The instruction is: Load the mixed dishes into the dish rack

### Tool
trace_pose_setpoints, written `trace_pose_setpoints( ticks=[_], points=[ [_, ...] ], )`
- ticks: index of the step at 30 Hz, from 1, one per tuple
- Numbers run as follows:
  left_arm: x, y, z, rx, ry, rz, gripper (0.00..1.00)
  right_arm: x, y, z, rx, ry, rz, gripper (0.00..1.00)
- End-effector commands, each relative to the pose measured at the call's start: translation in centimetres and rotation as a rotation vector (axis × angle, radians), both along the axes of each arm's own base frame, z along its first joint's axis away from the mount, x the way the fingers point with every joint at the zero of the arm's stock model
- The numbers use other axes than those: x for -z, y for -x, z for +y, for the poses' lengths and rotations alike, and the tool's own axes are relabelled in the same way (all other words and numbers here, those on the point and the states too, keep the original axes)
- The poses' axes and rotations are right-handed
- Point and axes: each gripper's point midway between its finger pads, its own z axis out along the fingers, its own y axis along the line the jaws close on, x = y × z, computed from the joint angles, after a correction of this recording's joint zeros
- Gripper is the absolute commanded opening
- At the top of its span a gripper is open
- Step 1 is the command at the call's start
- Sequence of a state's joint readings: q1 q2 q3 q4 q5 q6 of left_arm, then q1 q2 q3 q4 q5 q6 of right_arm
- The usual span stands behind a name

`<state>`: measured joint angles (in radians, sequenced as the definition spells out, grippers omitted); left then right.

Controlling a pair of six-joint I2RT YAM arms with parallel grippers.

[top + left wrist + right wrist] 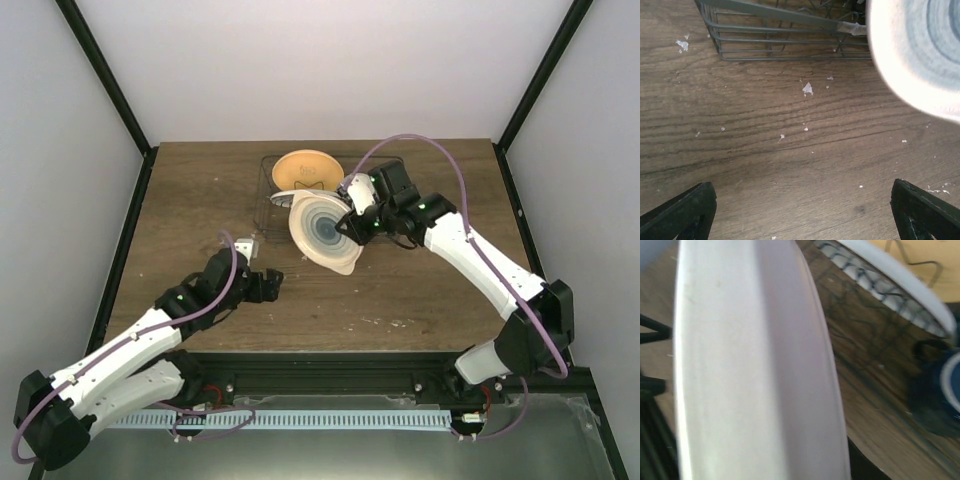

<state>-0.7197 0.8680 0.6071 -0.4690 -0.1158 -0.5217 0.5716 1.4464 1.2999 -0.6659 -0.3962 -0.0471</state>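
**Wooden bench [790, 150], one plate hovering at the rack**

My right jaws are pinched on the rim of the blue-ringed plate [322, 232]. It's held on edge at the near side of the dish rack [268, 205], where the orange plate [305, 168] already stands. Left jaws hang wide apart, empty. I reckon it's light, matt plastic with soft, flexible rings. With only a rim grip it could swivel.
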Motion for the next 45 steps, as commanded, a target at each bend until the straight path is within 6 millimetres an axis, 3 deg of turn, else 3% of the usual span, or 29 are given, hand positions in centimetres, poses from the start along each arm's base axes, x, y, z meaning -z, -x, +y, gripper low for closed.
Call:
trace_pose_setpoints(
  ticks=[1,5,15,21,24,30,45],
  points=[
    [0.7,0.4,0.6,-0.013,-0.008,0.009,0.97,-2.4,-2.2,-1.9,0.063,0.185,-0.183,0.01],
    [1.3,0.5,0.8,-0.013,-0.021,0.019,0.97,-4.7,-2.5,-1.6,0.071,0.247,-0.336,0.01],
    [2.0,0.6,0.9,-0.012,-0.025,0.013,0.97,-11.2,-1.7,1.7,0.012,0.389,-0.772,0.01],
    [2.1,0.8,1.2,-0.016,-0.025,0.008,0.98,-13.7,-0.5,3.0,-0.012,0.496,-1.01,0.01],
    [2.2,0.8,1.3,-0.019,-0.024,0.004,0.98,-13.6,-0.6,3.1,-0.017,0.555,-1.072,0.01],
    [2.4,0.9,1.4,-0.023,-0.022,0.006,0.98,-11.7,-1.5,3.2,-0.044,0.668,-1.136,0.01],
    [2.7,1.0,1.8,-0.031,-0.022,0.003,0.98,-8.7,-2.6,4.4,-0.092,0.763,-1.241,0.01]
  ],
)
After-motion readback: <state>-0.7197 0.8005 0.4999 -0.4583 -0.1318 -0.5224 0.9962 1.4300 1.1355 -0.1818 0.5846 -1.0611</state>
